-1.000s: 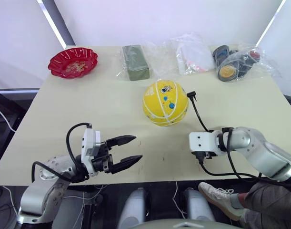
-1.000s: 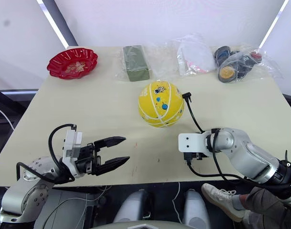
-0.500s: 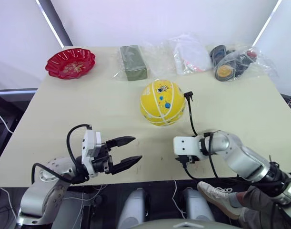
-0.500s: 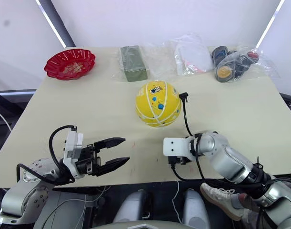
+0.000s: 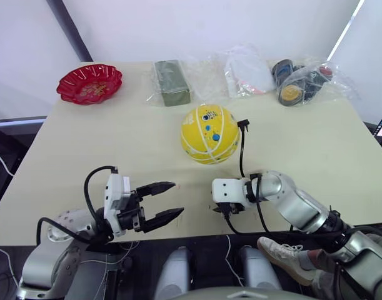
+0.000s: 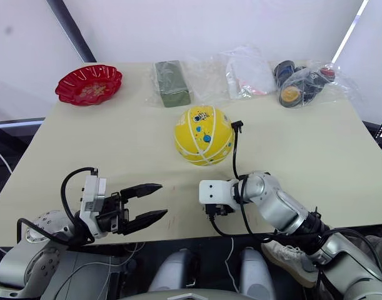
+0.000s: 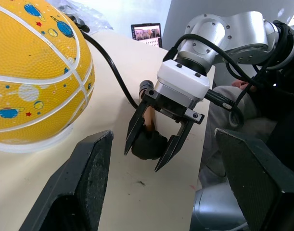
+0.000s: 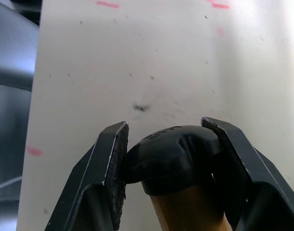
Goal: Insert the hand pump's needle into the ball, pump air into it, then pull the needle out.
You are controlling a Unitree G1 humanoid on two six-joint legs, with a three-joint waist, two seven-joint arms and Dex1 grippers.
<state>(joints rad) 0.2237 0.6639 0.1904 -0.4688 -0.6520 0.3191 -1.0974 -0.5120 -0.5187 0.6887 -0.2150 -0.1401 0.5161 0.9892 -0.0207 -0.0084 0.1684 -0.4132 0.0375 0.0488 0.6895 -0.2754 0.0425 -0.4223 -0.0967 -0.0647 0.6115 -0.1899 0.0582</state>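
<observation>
1. The table (image 5: 115, 144) is a pale beige top carrying everything else.
2. The ball (image 5: 210, 134) sits near the middle of the table, yellow with white stripes and small blue prints, with nothing gripping it.
3. The red bowl (image 5: 89, 83) stands at the far left corner, well apart from the ball.
4. A green block in clear wrap (image 5: 170, 82) lies at the far edge, beyond the ball.
5. Two more clear bags lie along the far edge: one with white and pink contents (image 5: 249, 69), one with dark round items (image 5: 301, 81) at the far right.
6. The left gripper (image 5: 164, 200) hovers over the near edge of the table, its two black fingers spread apart and holding nothing, pointing toward the right gripper.
7. The right gripper (image 7: 156, 147) is near the table's front edge, just in front of the ball, its fingers clamped on the black end cap of the pump (image 8: 178, 161); a bit of the gold-bronze cylinder shows below the cap in the right wrist view.
8. The thin black hose (image 5: 242, 156) runs from the right gripper up past the right side of the ball.
9. The needle fitting (image 5: 244, 124) ends the hose just beside the ball's upper right; whether it touches the ball cannot be told.
</observation>
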